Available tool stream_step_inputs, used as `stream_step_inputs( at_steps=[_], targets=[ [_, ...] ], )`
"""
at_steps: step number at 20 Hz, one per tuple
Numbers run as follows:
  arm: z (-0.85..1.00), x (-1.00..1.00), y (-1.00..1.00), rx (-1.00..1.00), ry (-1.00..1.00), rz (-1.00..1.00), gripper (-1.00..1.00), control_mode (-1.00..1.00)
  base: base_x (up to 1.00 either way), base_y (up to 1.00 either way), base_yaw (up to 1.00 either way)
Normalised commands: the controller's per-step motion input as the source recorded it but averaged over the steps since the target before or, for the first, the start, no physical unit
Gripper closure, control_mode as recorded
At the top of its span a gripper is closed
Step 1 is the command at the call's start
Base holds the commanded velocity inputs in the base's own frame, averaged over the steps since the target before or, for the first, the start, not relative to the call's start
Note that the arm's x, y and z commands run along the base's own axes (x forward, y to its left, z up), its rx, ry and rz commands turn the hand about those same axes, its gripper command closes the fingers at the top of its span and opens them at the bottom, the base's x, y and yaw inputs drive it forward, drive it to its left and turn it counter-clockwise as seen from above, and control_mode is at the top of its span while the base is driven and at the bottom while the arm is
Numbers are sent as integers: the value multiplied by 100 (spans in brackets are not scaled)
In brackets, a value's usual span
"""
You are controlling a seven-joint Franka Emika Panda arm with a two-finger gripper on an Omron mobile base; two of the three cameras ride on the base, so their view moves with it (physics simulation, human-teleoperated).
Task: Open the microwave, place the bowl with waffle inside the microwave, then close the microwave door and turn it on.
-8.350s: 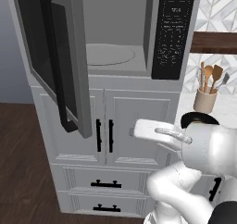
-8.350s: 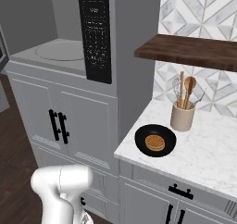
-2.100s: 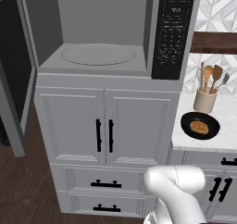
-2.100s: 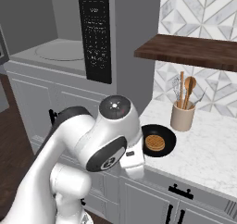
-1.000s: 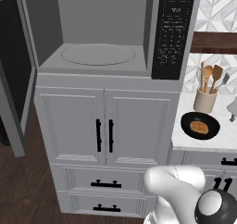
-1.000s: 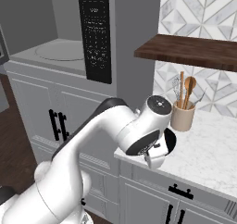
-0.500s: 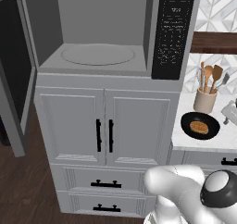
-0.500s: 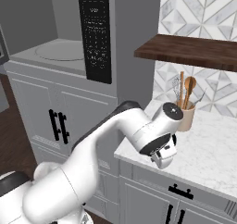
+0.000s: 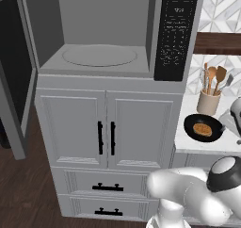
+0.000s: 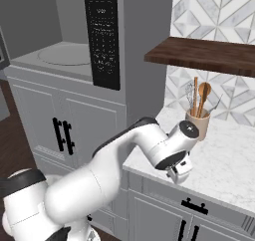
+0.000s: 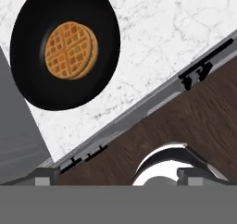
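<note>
Waffle (image 9: 203,128), a small golden grid-patterned disc, lies in the shallow black bowl (image 9: 190,124) on the white marble counter (image 9: 190,144) right of the open grey microwave (image 9: 101,32) in the left base view, the right base view shows the two-finger gripper (image 10: 179,172) low over that counter, and the hand view looks down on bowl and waffle, though whether the jaws stand apart cannot be told.

From the hand camera I see the black bowl (image 11: 65,47) at upper left, resting on the white marble counter (image 11: 162,42). The waffle (image 11: 71,49) lies inside it, grid pattern up, well within the rim. The counter's edge runs diagonally, with black drawer handles (image 11: 203,63) just below it and dark wood floor (image 11: 185,121) beyond
</note>
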Motion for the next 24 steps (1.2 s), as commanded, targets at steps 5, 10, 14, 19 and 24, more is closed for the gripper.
stream_step_inputs(
  at_steps=[5,10,14,19,24],
  targets=[
    [-24,26,-31,7,0,0,-100,-100,0,0,0],
    [-10,33,-28,10,-2,0,-100,-100,0,0,0],
    [-12,40,-21,7,0,0,-100,-100,0,0,0],
    [-21,33,-19,3,0,0,-100,-100,0,0,0],
    [-24,23,-15,1,0,0,-100,-100,0,0,0]
  ],
)
